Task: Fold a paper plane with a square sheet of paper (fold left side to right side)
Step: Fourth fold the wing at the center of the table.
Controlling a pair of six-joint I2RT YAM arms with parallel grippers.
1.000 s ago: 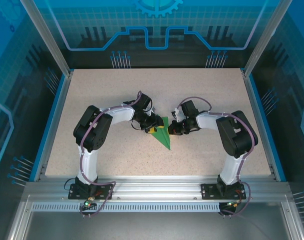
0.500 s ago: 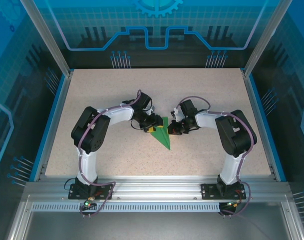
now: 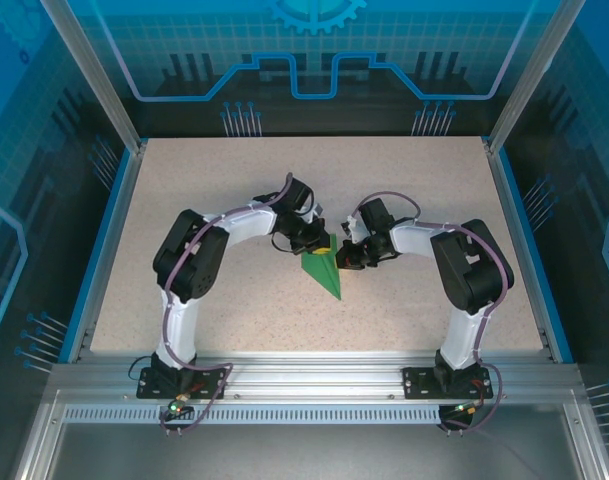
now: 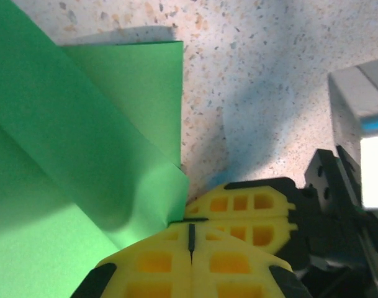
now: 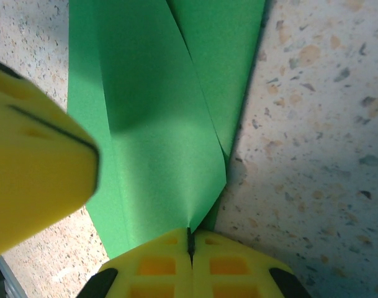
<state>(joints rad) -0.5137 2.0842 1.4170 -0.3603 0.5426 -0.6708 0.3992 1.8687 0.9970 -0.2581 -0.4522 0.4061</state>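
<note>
My right gripper closed tight, pinching thin green paper sheet, folded to a wedge, at ctr of speckled table; left gripper closed too, tips at sheet's edge; can't tell if it grips.

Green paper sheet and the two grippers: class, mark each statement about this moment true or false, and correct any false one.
1. The square sheet of paper is folded into a wedge. True.
2. Its narrow tip points to the far edge of the table. False: it points toward the near edge, where the arm bases are.
3. The left gripper and the right gripper both have their fingers shut. True.
4. The right gripper hangs clear of the paper. False: the right wrist view shows its fingers closed on the paper's edge.
</note>
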